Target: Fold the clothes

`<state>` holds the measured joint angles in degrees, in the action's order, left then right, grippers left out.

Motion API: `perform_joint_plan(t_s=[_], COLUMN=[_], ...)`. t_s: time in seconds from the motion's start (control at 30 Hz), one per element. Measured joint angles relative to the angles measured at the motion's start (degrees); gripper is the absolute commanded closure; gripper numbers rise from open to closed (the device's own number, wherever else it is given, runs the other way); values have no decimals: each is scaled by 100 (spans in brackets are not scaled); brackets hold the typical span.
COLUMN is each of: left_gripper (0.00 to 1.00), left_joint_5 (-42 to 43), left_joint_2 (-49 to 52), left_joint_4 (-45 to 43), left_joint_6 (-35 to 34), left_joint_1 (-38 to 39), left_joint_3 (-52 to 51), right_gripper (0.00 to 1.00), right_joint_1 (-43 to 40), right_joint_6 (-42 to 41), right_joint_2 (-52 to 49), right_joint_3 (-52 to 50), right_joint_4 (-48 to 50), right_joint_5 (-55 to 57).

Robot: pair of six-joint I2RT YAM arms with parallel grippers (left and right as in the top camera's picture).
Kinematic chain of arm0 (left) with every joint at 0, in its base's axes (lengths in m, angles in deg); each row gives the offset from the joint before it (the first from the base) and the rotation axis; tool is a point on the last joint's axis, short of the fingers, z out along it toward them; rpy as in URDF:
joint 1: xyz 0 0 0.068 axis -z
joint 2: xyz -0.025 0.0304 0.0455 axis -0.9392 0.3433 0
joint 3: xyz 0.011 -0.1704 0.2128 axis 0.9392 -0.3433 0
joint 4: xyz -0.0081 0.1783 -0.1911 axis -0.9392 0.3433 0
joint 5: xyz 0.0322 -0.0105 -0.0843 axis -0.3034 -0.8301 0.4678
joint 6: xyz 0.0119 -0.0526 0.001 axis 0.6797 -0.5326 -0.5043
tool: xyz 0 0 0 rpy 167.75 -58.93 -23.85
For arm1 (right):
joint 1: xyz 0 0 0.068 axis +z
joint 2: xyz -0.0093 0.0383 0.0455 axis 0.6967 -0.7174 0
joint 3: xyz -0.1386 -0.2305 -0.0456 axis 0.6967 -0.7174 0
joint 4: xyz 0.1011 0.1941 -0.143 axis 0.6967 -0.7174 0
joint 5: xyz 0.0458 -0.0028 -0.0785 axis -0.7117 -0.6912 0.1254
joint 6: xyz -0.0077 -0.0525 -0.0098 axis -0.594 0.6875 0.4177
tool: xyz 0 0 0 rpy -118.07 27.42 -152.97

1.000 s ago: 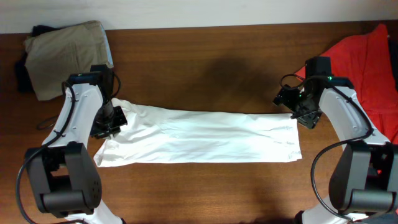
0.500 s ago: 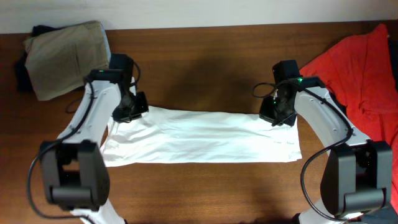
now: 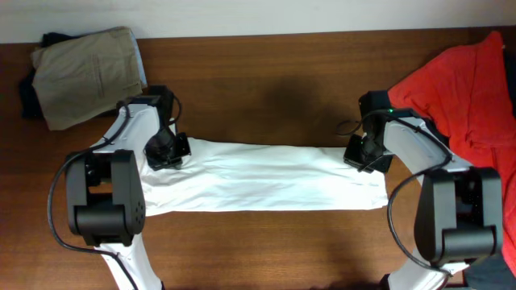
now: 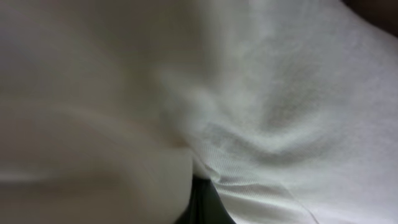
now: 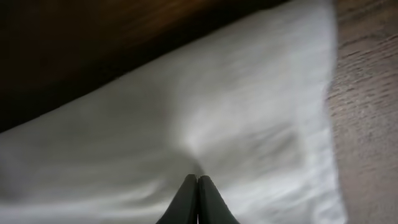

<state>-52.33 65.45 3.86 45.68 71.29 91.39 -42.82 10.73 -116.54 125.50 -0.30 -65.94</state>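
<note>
Obs: shirt lay flat as a long band on the table. At the shirt's far-left corner, the left gripper; at its far-right corner, the right gripper. Both were closed, with cloth puckered into the tips. Judged: both corners pinched together so the far edge can fold over evenly. Khaki garment lay beyond the shirt's left end and red garment beyond its right, apparently awaiting their turn. No writing or label was legible.

Matt cloth shirt, grained wooden table
</note>
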Motion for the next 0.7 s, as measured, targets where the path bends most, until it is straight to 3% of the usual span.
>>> perform_joint_plan(t_s=[0.7], left_gripper=[100], left_joint_5=[-212], left_joint_2=[4], left_joint_4=[-57], left_joint_6=[-337], left_joint_1=[-1408], left_joint_3=[4], right_gripper=[96], right_joint_1=[-157], right_joint_6=[66], right_joint_2=[-234], right_joint_3=[0], right_joint_4=[717], right_joint_5=[-92])
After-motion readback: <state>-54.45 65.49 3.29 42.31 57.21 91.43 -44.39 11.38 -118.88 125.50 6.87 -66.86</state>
